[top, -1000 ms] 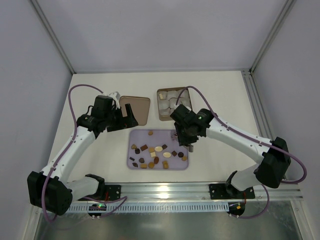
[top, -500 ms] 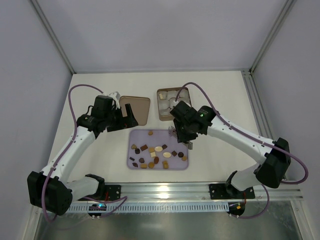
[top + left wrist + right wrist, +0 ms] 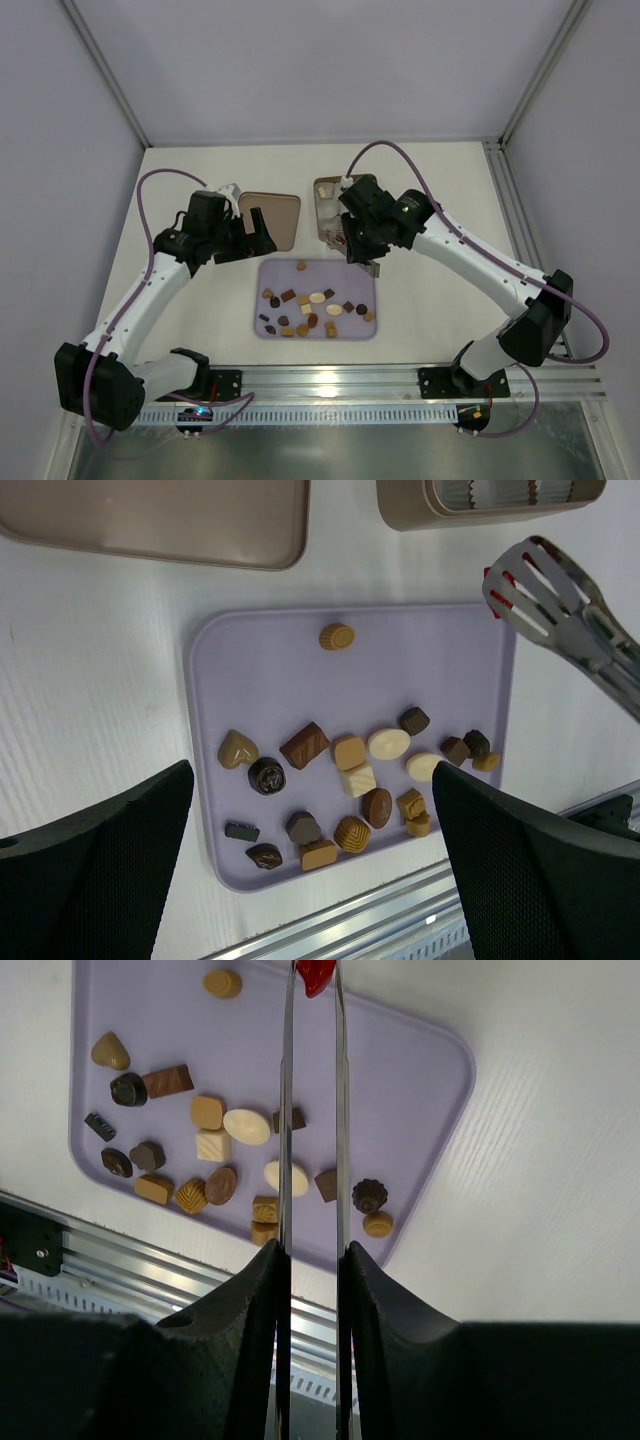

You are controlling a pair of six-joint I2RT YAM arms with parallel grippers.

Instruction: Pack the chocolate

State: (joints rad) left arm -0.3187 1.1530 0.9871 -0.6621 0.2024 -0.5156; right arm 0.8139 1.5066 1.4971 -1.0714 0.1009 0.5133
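Several small chocolates (image 3: 310, 305) (image 3: 350, 765) (image 3: 247, 1125) in brown, caramel and cream lie on a lilac tray (image 3: 330, 270) (image 3: 260, 660) (image 3: 420, 1070). My right gripper (image 3: 365, 250) (image 3: 310, 1250) is shut on metal tongs (image 3: 287, 1110) (image 3: 555, 595). The tong tips pinch a red chocolate (image 3: 316, 975) above the tray's far edge, near the square tin (image 3: 325, 195) (image 3: 480, 500). My left gripper (image 3: 255, 235) (image 3: 312, 775) hangs open and empty over the table left of the tray, by the tin's lid (image 3: 275, 215) (image 3: 160, 520).
White paper cups (image 3: 500, 490) sit inside the tin, which my right arm partly hides in the top view. An aluminium rail (image 3: 330, 385) runs along the near table edge. Frame posts stand at the back corners.
My right arm has carried the tongs and the red chocolate from the tray's far right corner back toward the tin. The left arm has not moved.
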